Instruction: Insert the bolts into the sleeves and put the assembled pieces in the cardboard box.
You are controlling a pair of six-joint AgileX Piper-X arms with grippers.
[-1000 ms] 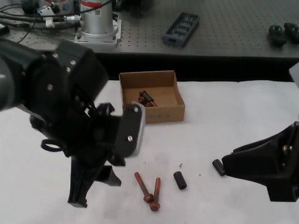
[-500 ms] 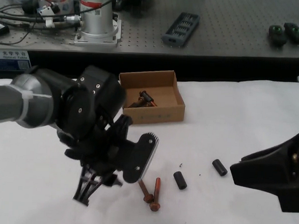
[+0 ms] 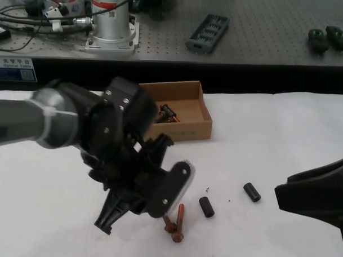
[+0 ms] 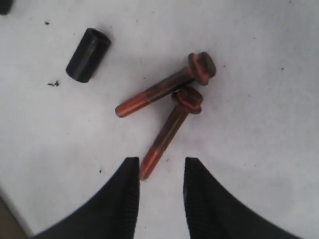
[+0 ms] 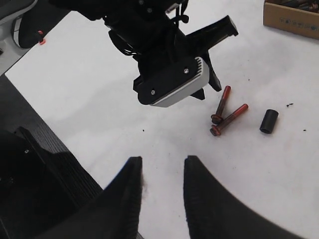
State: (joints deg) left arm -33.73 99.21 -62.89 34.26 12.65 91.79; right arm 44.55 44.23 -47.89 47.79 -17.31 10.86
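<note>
High view: cardboard box; second sleeve

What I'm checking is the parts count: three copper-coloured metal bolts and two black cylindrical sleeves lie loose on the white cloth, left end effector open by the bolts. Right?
Not quite. The left wrist view shows two copper-coloured metal bolts loose, not three. The two black cylindrical sleeves on the white cloth and the open left end effector by the bolts are right.
</note>
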